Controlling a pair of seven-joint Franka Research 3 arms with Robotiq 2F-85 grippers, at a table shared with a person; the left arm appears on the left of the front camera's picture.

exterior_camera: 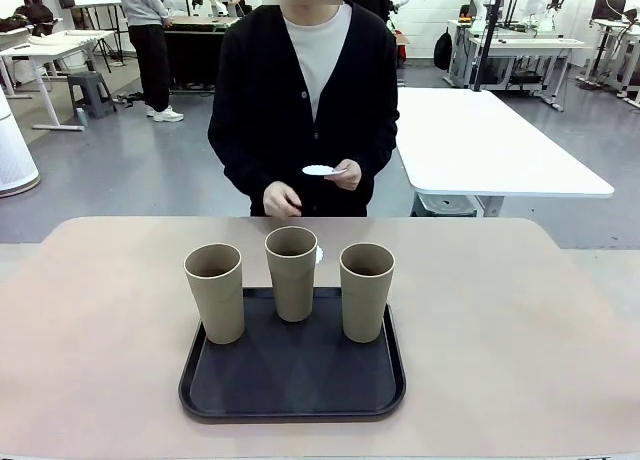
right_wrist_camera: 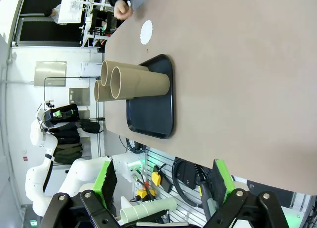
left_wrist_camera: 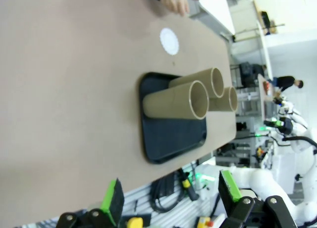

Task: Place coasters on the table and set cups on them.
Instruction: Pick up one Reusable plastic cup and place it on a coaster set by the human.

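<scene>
One thin white scalloped round coaster (left_wrist_camera: 169, 41) lay flat on the beige tabletop (exterior_camera: 520, 310), just behind the middle cup. A second coaster (exterior_camera: 320, 170) was held in the person's hand (exterior_camera: 347, 176). Three tall beige-brown tumbler cups (exterior_camera: 291, 272) stood upright on the black rounded-square tray (exterior_camera: 290, 385). Left arm's fingers (left_wrist_camera: 113, 202) and right arm's fingers (right_wrist_camera: 222, 181) were spread wide, holding nothing, well apart from the tray.

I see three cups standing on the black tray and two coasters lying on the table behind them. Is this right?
Not quite: only one coaster lies on the table behind them, as the left wrist view shows. The three cups do stand on the black tray.
</scene>
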